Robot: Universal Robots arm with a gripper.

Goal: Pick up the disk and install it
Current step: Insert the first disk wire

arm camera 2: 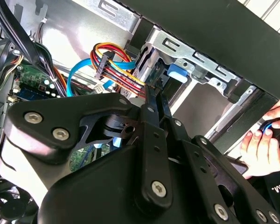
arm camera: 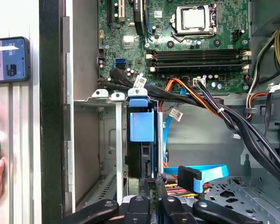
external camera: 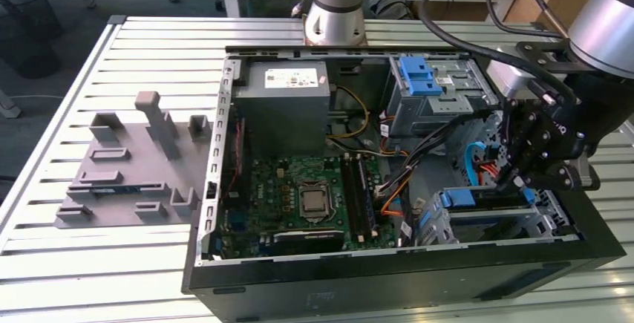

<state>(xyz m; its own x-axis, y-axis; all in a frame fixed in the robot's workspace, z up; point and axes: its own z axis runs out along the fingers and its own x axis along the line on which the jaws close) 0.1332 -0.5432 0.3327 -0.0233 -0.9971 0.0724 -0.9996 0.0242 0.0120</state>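
Setting: slatted metal bench (external camera: pixel 59 263) carrying an open desktop computer case (external camera: pixel 396 286), its motherboard (external camera: pixel 307 197) and grey power-supply box (external camera: pixel 282 104) exposed; a grey fixture plate (external camera: pixel 124 167) lies apart toward the exterior view's left.

Disk: the disk (arm camera: pixel 141 135) stands on edge in the drive cage (arm camera: pixel 107 140) at the case's near corner on the exterior view's right, its blue rail tab (arm camera: pixel 142 126) facing up out of the cage.

Gripper: the gripper (external camera: pixel 540 182) hangs over that cage; in the first wrist view its fingers (arm camera: pixel 151 186) are drawn close together, pinching the disk's thin edge.

Key relation: the disk lies straight ahead of the fingertips, its long axis running down into the cage in line with the fingers; its flat faces parallel the cage walls.

Progress, as judged: the disk looks largely seated, with the grip not yet released.

Nearby: orange, red and blue cables (arm camera 2: pixel 112 60) crowd just beside the cage.

Person: a hand (arm camera 2: pixel 266 140) rests outside the case wall.
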